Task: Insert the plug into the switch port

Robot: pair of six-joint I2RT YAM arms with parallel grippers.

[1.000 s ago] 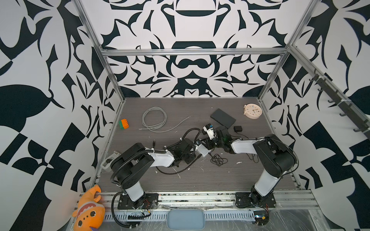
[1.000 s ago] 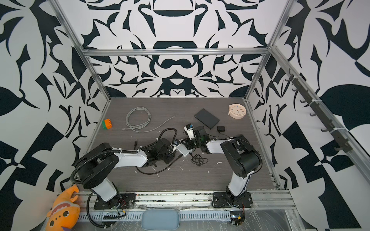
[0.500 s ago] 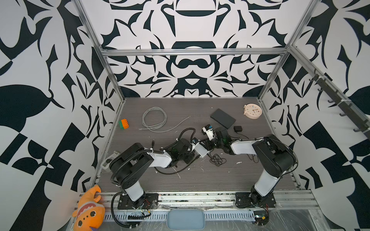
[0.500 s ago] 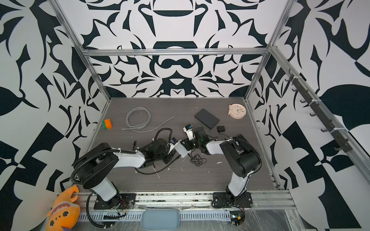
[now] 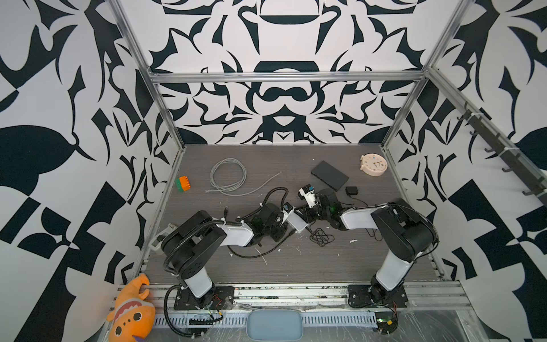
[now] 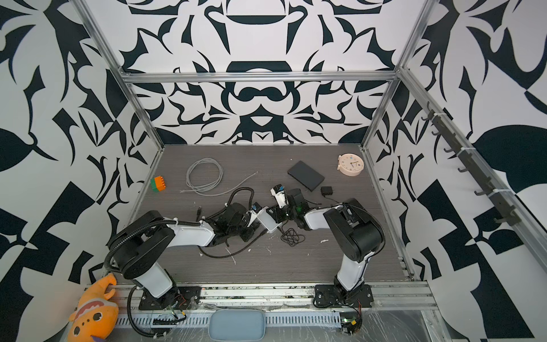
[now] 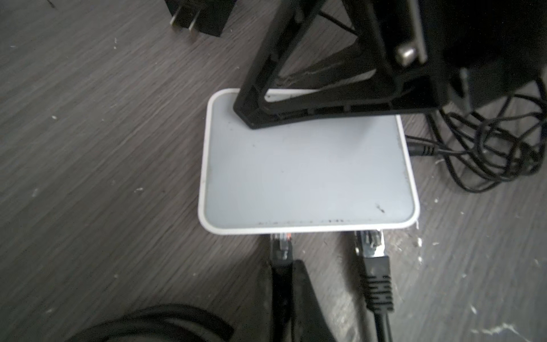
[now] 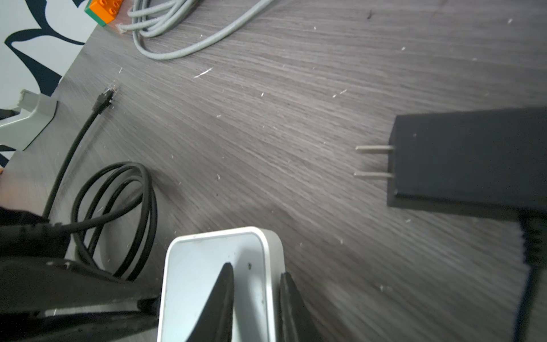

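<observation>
The white switch [image 5: 296, 220] [image 6: 268, 221] lies mid-table. In the left wrist view its flat top [image 7: 307, 165] faces me. My left gripper [image 7: 282, 266] [image 5: 281, 225] is shut on a black cable just behind its clear plug [image 7: 280, 241]. The plug's tip meets the switch's port edge; how deep it sits I cannot tell. A second black plug [image 7: 370, 245] sits in a port beside it. My right gripper [image 8: 257, 299] [image 5: 307, 214] is shut across the switch's [image 8: 207, 281] far rim, one finger on top and one against the side.
A black power adapter [image 8: 467, 160] [image 5: 351, 190] with two prongs lies close by, its thin wire tangled [image 5: 321, 237] beside the switch. A loose black plug end [image 8: 105, 97], grey cable coil [image 5: 229, 177], orange-green block [image 5: 182, 183], black flat box [image 5: 329, 179] and clock [image 5: 373, 165] lie farther off.
The left gripper and its plug shifted only slightly at the switch's port side. The right gripper keeps its hold on the switch.
</observation>
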